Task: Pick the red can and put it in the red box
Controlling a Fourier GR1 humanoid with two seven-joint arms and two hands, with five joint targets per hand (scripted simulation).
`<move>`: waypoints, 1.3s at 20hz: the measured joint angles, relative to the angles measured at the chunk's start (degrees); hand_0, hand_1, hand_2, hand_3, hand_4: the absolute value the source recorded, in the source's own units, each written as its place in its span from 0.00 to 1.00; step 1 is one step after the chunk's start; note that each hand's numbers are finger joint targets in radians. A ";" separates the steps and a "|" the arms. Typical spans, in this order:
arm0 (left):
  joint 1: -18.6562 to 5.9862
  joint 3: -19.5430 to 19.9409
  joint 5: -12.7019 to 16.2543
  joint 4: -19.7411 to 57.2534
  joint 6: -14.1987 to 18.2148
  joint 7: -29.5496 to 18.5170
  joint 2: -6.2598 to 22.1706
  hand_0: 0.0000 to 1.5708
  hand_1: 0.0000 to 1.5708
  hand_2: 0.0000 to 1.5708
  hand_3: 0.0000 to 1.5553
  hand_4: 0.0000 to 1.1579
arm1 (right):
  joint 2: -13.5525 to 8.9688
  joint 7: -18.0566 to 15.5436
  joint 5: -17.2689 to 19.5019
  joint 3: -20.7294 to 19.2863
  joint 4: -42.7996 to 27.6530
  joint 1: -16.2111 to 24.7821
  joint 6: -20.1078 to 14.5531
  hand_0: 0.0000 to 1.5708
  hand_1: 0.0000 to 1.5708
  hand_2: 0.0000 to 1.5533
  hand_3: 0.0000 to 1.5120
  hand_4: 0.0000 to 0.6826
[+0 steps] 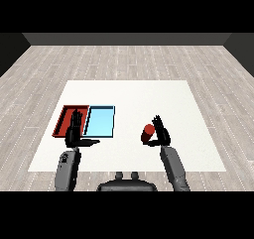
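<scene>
The red can (148, 133) leans at an angle on the white table (134, 99), right of centre. My right hand (161, 131) is right beside it on its right side, fingers straight and pointing up, thumb reaching toward the can's base; it is open and not curled round the can. The red tray (66, 115) lies at the left, with the light blue tray (100, 121) touching its right side. My left hand (74, 131) hovers over the near edge of the red tray, open, fingers up and thumb stuck out to the right.
Both trays hold nothing that I can see. The table's bare white surface stretches behind the trays and the can and off to the right. Grey wooden floor surrounds the table.
</scene>
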 measured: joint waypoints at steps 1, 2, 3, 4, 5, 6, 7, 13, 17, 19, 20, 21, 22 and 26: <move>0.21 -0.27 -0.29 -0.31 0.21 0.27 -0.13 0.00 0.00 0.00 0.00 0.00 | 0.05 -1.34 -0.06 0.78 1.63 -0.45 -0.64 0.00 0.00 0.00 0.00 0.00; 0.95 -0.24 -0.07 -0.81 -0.25 0.12 0.03 0.00 0.00 0.00 0.00 0.00 | -0.04 -1.20 -0.13 1.00 0.67 0.53 -0.44 0.00 0.00 0.00 0.00 0.00; 1.58 -0.59 -0.31 -1.39 -0.19 0.12 -0.18 0.00 0.00 0.00 0.00 0.00 | -0.17 -0.82 -0.36 0.79 0.91 -0.04 -0.12 0.00 0.00 0.00 0.00 0.00; 1.23 -0.78 -0.52 -1.14 0.12 0.28 -0.40 0.00 0.00 0.00 0.00 0.00 | -0.10 -1.26 -0.23 0.81 1.35 -0.17 0.05 0.00 0.00 0.00 0.00 0.00; 1.20 -1.10 -0.69 -1.80 0.43 0.93 -0.61 0.00 0.00 0.00 0.00 0.00 | -0.19 -1.80 -0.39 0.44 2.59 -0.70 0.50 0.00 0.00 0.00 0.00 0.00; 0.95 -1.00 -0.73 -1.99 0.49 1.30 -0.44 0.00 0.00 0.00 0.00 0.00 | -0.39 -1.79 -0.44 0.11 3.45 -1.65 0.73 0.00 0.00 0.00 0.00 0.00; 0.51 -1.03 -0.85 -2.25 0.90 1.72 -0.56 0.00 0.00 0.00 0.00 0.00 | -0.28 -1.46 -0.59 0.18 3.58 -2.09 0.68 0.00 0.00 0.00 0.00 0.00; 1.61 -1.41 -1.27 -2.69 0.79 1.12 -0.71 0.00 0.00 0.00 0.00 0.00 | 0.01 -1.24 -2.69 3.38 3.24 -2.39 -1.22 0.00 0.00 0.00 0.00 0.00; 0.75 -1.06 -1.53 -0.01 0.53 -0.42 -0.63 0.00 0.00 0.00 0.00 0.00 | 0.12 -2.00 -3.11 2.84 6.08 -4.57 -0.41 0.00 0.00 0.00 0.00 0.00; 0.75 -1.48 -1.74 -0.39 0.77 -0.04 -0.91 0.00 0.00 0.00 0.00 0.00 | 0.08 -1.32 -3.67 4.44 3.97 -2.90 -0.87 0.00 0.00 0.00 0.00 0.00; 0.23 -1.40 -1.81 -0.56 0.96 0.48 -0.78 0.00 0.00 0.00 0.00 0.00 | 0.10 -1.10 -4.09 5.14 4.16 -3.66 -1.71 0.00 0.00 0.00 0.00 0.00; -0.24 -1.22 -1.67 -0.98 1.17 1.44 -0.64 0.00 0.00 0.00 0.00 0.00 | 0.13 -0.41 -4.49 5.28 4.04 -4.13 -2.08 0.00 0.00 0.00 0.00 0.00; -0.58 -0.65 -1.32 -0.62 0.82 1.35 -0.18 0.00 0.00 0.00 0.00 0.00 | 0.15 0.56 -4.66 5.69 2.58 -3.50 -2.28 0.00 0.00 0.00 0.00 0.00; -0.34 -0.04 -0.33 -1.39 0.09 2.06 0.29 0.00 0.00 0.00 0.00 0.00 | 0.08 0.94 -4.38 6.93 1.59 -2.78 -3.70 0.00 0.00 0.00 0.00 0.00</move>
